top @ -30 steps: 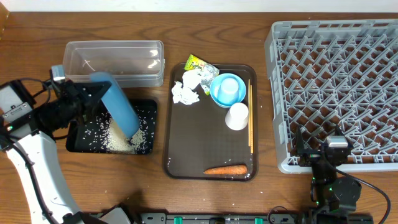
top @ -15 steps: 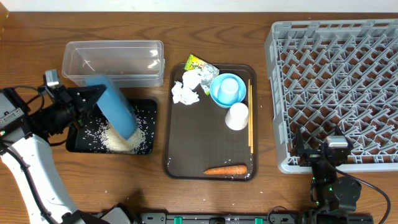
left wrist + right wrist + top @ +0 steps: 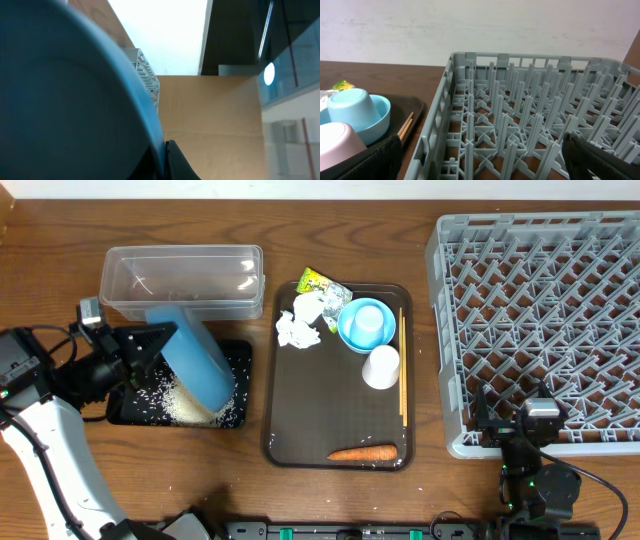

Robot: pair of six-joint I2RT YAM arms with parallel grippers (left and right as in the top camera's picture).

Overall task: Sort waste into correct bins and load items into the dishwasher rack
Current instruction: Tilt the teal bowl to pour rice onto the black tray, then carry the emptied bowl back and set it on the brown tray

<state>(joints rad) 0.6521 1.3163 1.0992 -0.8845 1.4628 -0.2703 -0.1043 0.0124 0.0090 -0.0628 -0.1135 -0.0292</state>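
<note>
One large blue bowl (image 3: 197, 367) hangs tipped over the shallow black tray (image 3: 243, 351), clamped at its rim by the left gripper (image 3: 148, 343). A heap of white rice grains (image 3: 190, 407) lies beneath it. One clear plastic tub (image 3: 180, 276) stands just behind. The dark-brown serving tray (image 3: 330, 415) holds one small light-blue bowl (image 3: 350, 335), one white cup (image 3: 381, 367), two chopsticks (image 3: 402, 370), one carrot (image 3: 362, 452), crumpled paper (image 3: 296, 329) and one wrapper (image 3: 316, 282). The right gripper (image 3: 481, 150) is spread wide at the grey dishwasher rack (image 3: 545, 310), grasping nothing.

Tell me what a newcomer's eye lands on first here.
The large blue bowl, held tipped by the left arm's fingers over the black tray, white rice heaped beneath it. Then the big grey dishwasher rack filling the right side, and the orange carrot at the near edge of the brown serving tray.
</note>
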